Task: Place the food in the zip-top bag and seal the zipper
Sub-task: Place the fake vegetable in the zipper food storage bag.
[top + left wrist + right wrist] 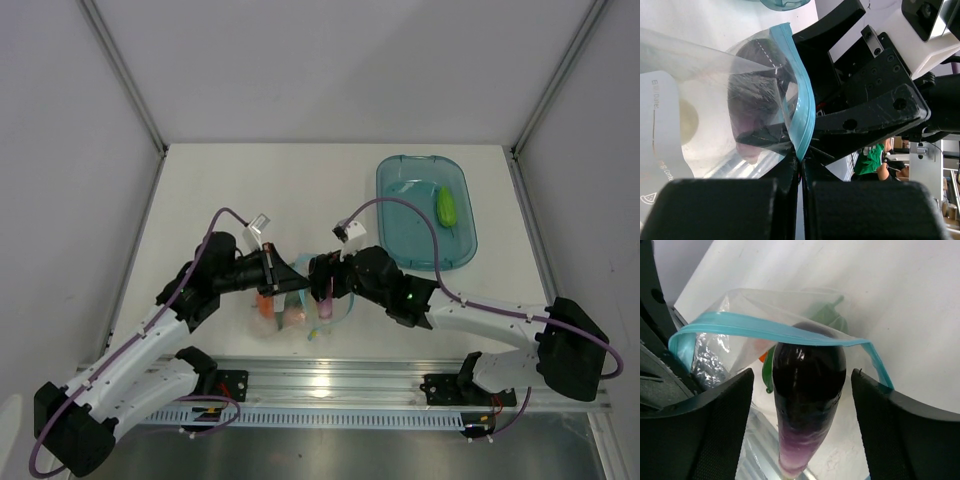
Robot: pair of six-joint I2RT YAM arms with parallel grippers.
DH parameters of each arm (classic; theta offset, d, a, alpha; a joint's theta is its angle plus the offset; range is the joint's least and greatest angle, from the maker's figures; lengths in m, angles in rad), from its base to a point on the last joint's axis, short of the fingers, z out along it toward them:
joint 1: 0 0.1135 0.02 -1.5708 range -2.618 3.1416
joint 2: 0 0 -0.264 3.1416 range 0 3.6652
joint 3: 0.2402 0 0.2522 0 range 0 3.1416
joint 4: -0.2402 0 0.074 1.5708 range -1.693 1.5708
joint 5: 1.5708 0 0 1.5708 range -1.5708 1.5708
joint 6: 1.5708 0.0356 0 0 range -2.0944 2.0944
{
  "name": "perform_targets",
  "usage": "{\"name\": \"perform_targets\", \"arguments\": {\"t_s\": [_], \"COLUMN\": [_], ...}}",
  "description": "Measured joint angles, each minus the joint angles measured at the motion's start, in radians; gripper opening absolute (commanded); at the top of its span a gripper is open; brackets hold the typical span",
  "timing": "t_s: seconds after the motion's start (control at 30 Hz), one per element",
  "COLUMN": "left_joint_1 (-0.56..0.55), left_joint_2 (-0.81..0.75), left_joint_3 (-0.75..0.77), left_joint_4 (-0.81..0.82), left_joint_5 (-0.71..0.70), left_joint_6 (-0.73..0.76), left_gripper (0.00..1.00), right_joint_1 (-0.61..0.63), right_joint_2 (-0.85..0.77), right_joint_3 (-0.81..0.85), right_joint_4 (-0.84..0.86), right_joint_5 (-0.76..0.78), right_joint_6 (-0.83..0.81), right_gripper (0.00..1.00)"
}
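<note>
There are two arms, one bag, one tray and several toy vegetables. The clear crinkly plastic zip-top bag (290,315) lies on the white table (250,190) at its near edge, between the two grippers. Its thin light blue zipper (750,330) is apart, so the mouth stands open in a loop. A white label patch (660,130) shows on its side.

One dark purple toy eggplant (807,405), glossy and paler violet at its near end, sticks through the mouth, with its far part inside the bag. Deeper inside I see one orange piece (762,357) and green pieces (832,320); how many green ones I cannot count. One more green toy vegetable (445,205) lies in the translucent blue oval tray (385,200), well apart at the far right.

The left gripper (801,165) has its jaws pressed together on the zipper's edge. The right gripper (802,390) holds its jaws wide, one finger (715,430) on each side of the eggplant, with a gap on both sides.
</note>
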Motion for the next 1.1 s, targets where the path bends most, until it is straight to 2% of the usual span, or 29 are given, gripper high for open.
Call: {"name": "perform_targets", "arguments": {"t_s": [0.3, 0.63, 0.73, 0.77, 0.87, 1.0, 1.1], "left_joint_1": [0.000, 0.000, 0.000, 0.000, 0.000, 0.000, 0.000], "left_joint_2": [0.000, 0.000, 0.000, 0.000, 0.000, -0.007, -0.015], "left_joint_3": [0.000, 0.000, 0.000, 0.000, 0.000, 0.000, 0.000], "left_joint_4": [-0.003, -0.003, -0.003, -0.003, -0.005, -0.016, -0.020], "left_joint_5": [0.002, 0.001, 0.001, 0.001, 0.001, 0.000, -0.001], "left_joint_6": [0.000, 0.000, 0.000, 0.000, 0.000, 0.000, 0.000], "left_gripper": [0.01, 0.01, 0.01, 0.01, 0.01, 0.01, 0.01], "right_joint_1": [-0.008, -0.060, -0.069, -0.071, -0.073, -0.074, -0.076], "right_joint_2": [-0.060, -0.112, -0.092, -0.075, -0.029, 0.015, 0.034], "right_joint_3": [0.008, 0.012, 0.012, 0.012, 0.012, 0.024, 0.048], "right_joint_4": [-0.087, -0.137, -0.123, -0.118, -0.099, -0.078, -0.084], "right_joint_5": [-0.050, -0.137, -0.176, -0.197, -0.263, -0.357, -0.385], "right_joint_6": [-0.018, -0.020, -0.020, -0.020, -0.022, -0.021, -0.028], "right_gripper": [0.82, 0.74, 0.65, 0.58, 0.50, 0.51, 0.57]}}
